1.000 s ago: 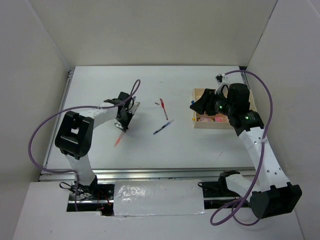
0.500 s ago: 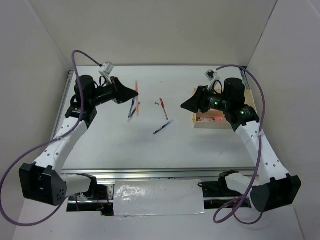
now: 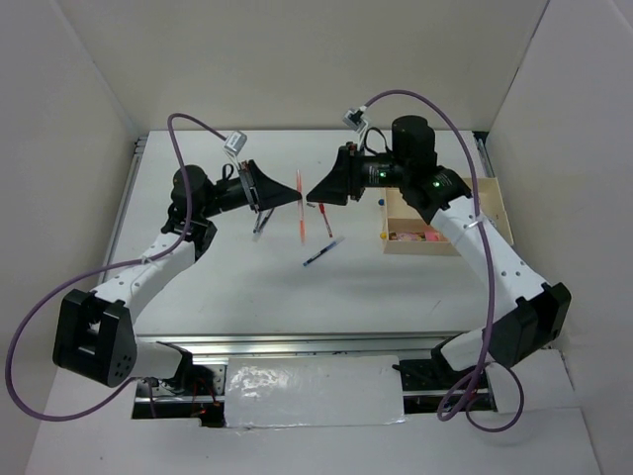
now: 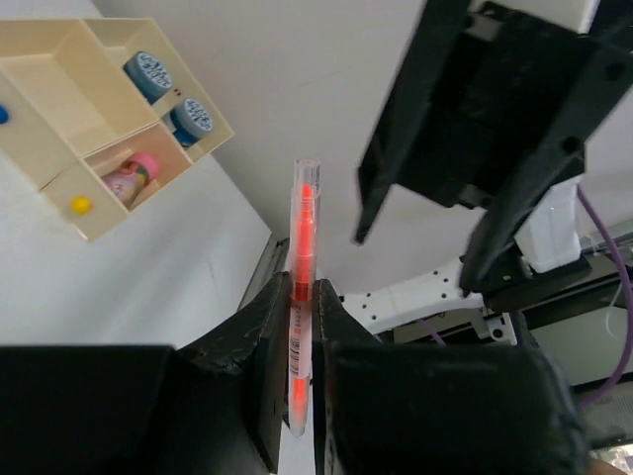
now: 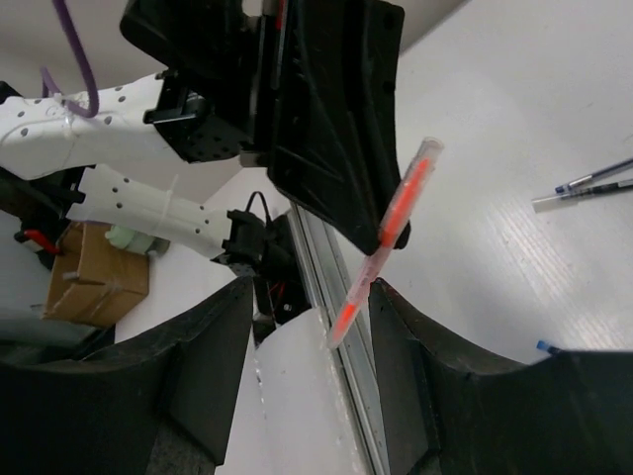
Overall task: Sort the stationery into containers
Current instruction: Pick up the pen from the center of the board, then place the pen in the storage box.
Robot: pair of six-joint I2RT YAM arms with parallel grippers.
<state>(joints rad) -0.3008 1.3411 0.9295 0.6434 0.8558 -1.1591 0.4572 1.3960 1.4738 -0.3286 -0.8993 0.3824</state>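
Left gripper (image 4: 300, 327) is pinching the orange pen (image 4: 304, 228) near the middle of its barrel, jaws pressed onto it. The pen is held about level in the air above the table (image 3: 218, 287). Right gripper (image 5: 312, 292) is facing it, fingers spread, with the pen just in front of the fingertips. We cannot tell whether either finger is touching it.

Outward, we are seeing the wooden tray (image 4: 69, 94) at the table's right side.
- Two blue-and-white rolls (image 4: 148, 71), lying in the same compartment.
- One pink cylinder (image 4: 134, 176), in the next compartment.
- One small yellow piece (image 4: 79, 205), on the outside of the tray's wall.
- One small blue piece (image 4: 3, 114), at the frame edge.
- The large compartment is holding nothing.

We are counting four pens on the table: one red pen (image 3: 324, 216), one blue pen (image 3: 323, 251), and two dark pens (image 3: 261, 222) under the left gripper.
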